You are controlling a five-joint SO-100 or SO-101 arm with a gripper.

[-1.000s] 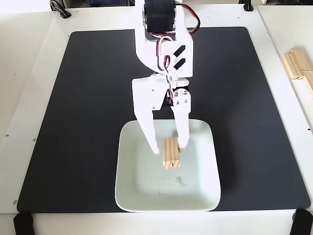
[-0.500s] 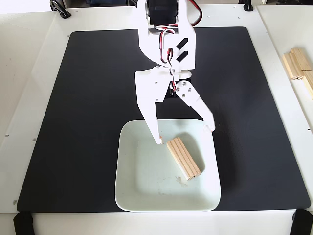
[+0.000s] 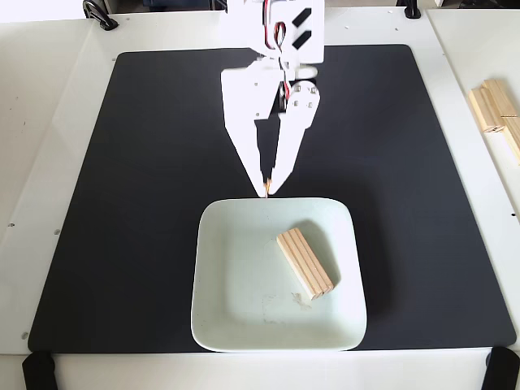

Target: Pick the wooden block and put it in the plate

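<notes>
In the fixed view the plate (image 3: pixel 244 325) lies nearest the camera, a white square dish with rounded corners, a low raised rim and a smooth glazed look, with a faint scuff on its base toward the front. The wooden block (image 3: pixel 305 261) rests inside it, right of centre, lying flat at a slant; it is 1 short light-tan bar with straight grooves running along its top face and a matte, dry grain. It sits clear of the rim and touches nothing but the plate, so the placing looks done, and the step in hand seems to be the retreat. That is best done by lifting straight up and back, keeping the tips off the far rim so the dish is not nudged. Just beyond that rim hangs the gripper (image 3: pixel 269 189), white hard plastic, its 2 tapered fingers nearly together at the tips and holding nothing. Under everything lies a black mat (image 3: pixel 146 203) on a white table (image 3: pixel 49 162); far right sit pale wooden sticks (image 3: pixel 497 110), piled
</notes>
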